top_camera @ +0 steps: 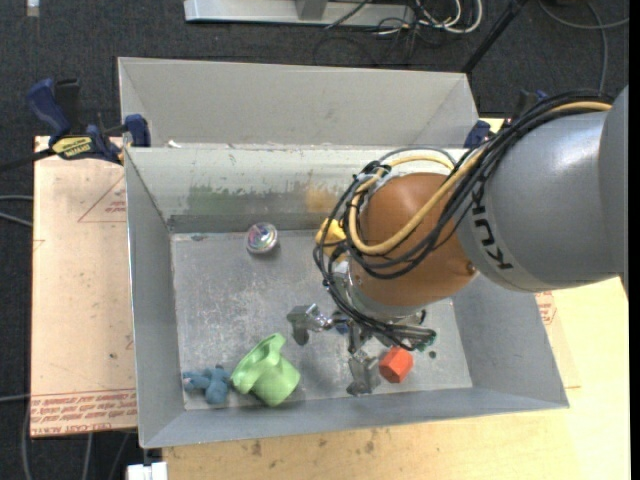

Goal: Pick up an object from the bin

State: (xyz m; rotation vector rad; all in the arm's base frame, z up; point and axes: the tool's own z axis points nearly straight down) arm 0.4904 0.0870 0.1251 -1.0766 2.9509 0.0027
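Our gripper (362,373) sits low in the lower middle of the bin (220,298), just beside a small orange block (397,366). Honestly, we can't tell if it's spread or closed. We'd centre over the block before squeezing. The green lump (266,373) and blue bit (207,383) at lower left and the shiny round thing (262,238) higher up are well clear.
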